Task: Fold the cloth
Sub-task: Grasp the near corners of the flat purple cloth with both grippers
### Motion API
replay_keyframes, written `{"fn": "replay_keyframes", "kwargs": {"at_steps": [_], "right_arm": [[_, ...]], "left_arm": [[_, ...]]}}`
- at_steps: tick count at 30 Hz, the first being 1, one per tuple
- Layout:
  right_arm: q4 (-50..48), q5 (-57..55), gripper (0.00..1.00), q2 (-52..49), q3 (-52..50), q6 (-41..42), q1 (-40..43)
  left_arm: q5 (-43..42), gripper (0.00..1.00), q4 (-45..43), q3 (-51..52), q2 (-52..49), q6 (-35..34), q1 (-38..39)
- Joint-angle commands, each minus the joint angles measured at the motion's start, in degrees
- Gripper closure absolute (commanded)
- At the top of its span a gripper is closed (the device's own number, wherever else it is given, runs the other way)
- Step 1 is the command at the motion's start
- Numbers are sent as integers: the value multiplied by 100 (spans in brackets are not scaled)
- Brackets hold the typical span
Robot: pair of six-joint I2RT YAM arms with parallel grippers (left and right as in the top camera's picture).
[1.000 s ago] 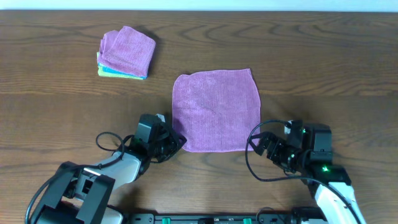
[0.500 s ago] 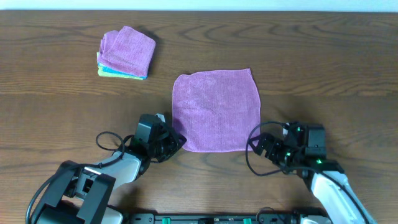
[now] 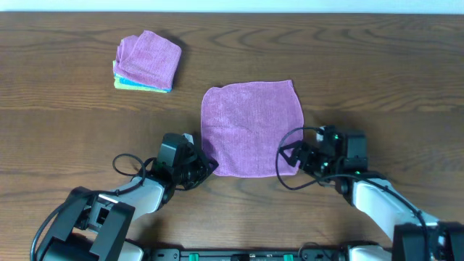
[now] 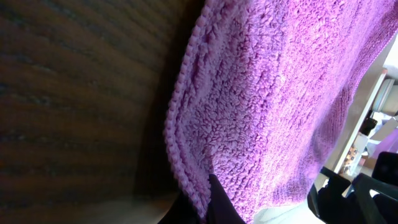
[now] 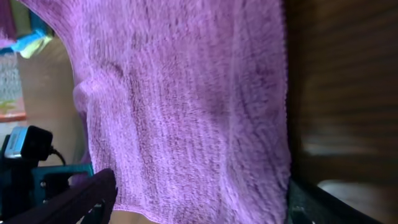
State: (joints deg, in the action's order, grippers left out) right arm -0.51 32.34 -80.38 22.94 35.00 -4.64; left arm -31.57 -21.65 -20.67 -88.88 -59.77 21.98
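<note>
Left tool [image 3: 208, 165] pinches the cloth [image 3: 251, 129] at its lower-left corner; right tool [image 3: 290, 158], jaws wide, straddles the lower-right, apparently readying the fold

The cloth [image 3: 251, 130] at table [image 3: 377, 72] centre, stack [image 3: 147, 62] behind it, well left

The cloth [image 3: 251, 130] is soft purple terry, matt, with a fuzzy looped pile and a knobbly stitched hem. The table [image 3: 377, 65] is dark wood, smooth, with a clear grain and a dull sheen. The stack [image 3: 147, 62] looks like the same towelling. The fingers [image 5: 74, 200] of the right gripper [image 3: 288, 159] seem dark matt plastic, though they're blurred.
</note>
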Motion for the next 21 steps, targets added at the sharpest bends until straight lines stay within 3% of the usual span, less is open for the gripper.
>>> {"fn": "replay_keyframes", "kwargs": {"at_steps": [1, 4, 6, 7, 8, 10, 21], "right_arm": [[236, -719, 17, -424, -304, 332, -278], [240, -962, 33, -433, -304, 334, -407], [223, -1110, 54, -433, -304, 332, -446], [221, -1139, 74, -431, -304, 332, -444], [212, -1161, 86, -431, -304, 332, -442], [157, -1158, 96, -431, -304, 332, -442], [-28, -461, 99, -378, -302, 308, -444]], "left_arm": [[33, 94, 122, 164, -175, 103, 11], [2, 94, 122, 164, -175, 103, 9], [0, 94, 122, 164, -175, 103, 0], [-4, 94, 122, 164, -175, 105, -24], [-24, 94, 122, 164, -175, 105, -52], [-101, 94, 120, 164, -175, 107, -131], [-866, 94, 122, 162, -122, 435, -332]]}}
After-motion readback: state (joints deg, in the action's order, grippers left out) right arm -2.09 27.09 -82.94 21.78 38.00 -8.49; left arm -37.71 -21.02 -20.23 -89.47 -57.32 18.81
